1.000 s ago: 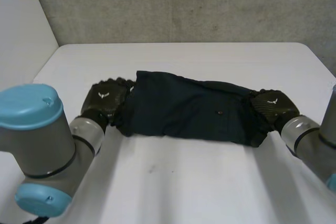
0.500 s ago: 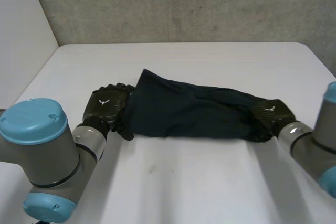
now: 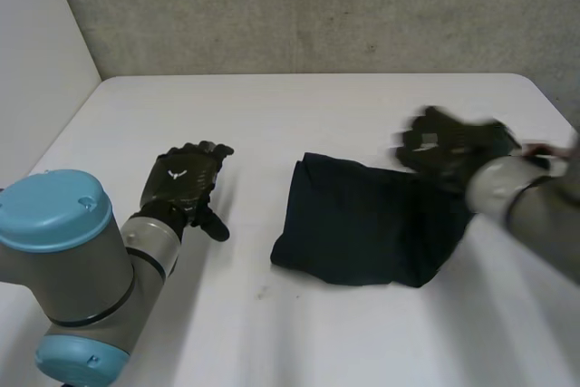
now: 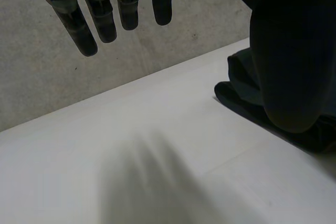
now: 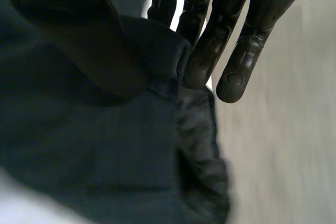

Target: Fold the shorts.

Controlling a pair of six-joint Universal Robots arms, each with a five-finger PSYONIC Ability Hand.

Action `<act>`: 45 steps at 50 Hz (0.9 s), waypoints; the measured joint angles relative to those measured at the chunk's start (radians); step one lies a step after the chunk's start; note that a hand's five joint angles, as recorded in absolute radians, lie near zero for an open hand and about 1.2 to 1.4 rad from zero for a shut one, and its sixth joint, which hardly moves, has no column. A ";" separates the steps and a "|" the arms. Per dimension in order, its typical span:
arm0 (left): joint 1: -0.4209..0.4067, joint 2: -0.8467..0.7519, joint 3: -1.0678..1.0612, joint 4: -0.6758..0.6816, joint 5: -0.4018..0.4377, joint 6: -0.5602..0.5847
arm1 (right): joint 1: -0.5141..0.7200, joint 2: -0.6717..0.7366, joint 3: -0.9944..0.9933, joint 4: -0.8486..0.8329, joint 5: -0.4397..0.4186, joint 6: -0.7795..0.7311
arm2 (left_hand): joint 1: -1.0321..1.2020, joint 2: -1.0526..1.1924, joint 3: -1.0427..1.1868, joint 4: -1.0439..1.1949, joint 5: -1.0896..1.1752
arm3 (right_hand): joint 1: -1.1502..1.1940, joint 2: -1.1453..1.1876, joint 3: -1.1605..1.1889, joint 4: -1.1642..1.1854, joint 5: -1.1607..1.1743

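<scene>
The dark navy shorts [image 3: 362, 224] lie in a compact bundle right of the table's middle. My right hand [image 3: 444, 144] hovers over their far right corner. In the right wrist view its fingers [image 5: 210, 51] reach down onto the shorts [image 5: 105, 145], and a ridge of cloth is gathered up between them and the thumb. My left hand [image 3: 184, 178] hovers over the table well left of the shorts, with bare table between. Its fingers [image 4: 105, 19] hang straight and hold nothing, and the near edge of the shorts [image 4: 239, 85] lies beyond its thumb.
The white table [image 3: 299, 106] runs back to a grey concrete wall [image 3: 317, 6]. My left arm's blue-capped joint [image 3: 54, 210] stands at the near left corner.
My left hand let go of the shorts' left end and stayed put. My right hand closed on the right end and swung up and back, and the stretched shorts drew together to the right.
</scene>
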 measured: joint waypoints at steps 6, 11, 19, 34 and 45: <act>0.002 0.006 0.019 -0.004 0.000 0.000 | 0.203 0.131 -0.086 -0.001 -0.163 0.027 | 0.000 0.000 0.000 0.000 0.000 | 0.011 -0.009 -0.020 -0.016 -0.005; 0.006 0.019 0.069 -0.010 0.001 -0.002 | 0.261 0.232 -0.121 0.002 -0.230 0.136 | 0.000 0.000 0.000 0.000 0.000 | -0.463 -0.608 -0.620 -0.600 -0.524; 0.004 0.027 0.202 -0.017 0.006 0.000 | 0.199 0.221 -0.155 -0.025 -0.218 0.589 | 0.000 0.000 0.000 0.000 0.000 | -0.724 -0.945 -0.987 -0.953 -0.895; -0.165 -0.249 0.510 -0.205 0.017 -0.002 | -0.031 0.137 -0.119 -0.098 -0.018 1.164 | 0.000 0.000 0.000 0.000 0.000 | -0.724 -0.945 -0.987 -0.953 -0.895; -0.200 -0.452 0.567 -0.338 -0.013 0.005 | -0.017 0.335 -0.111 -0.046 0.130 0.830 | 0.000 0.000 0.000 0.000 0.000 | -0.748 -0.945 -0.987 -0.953 -0.895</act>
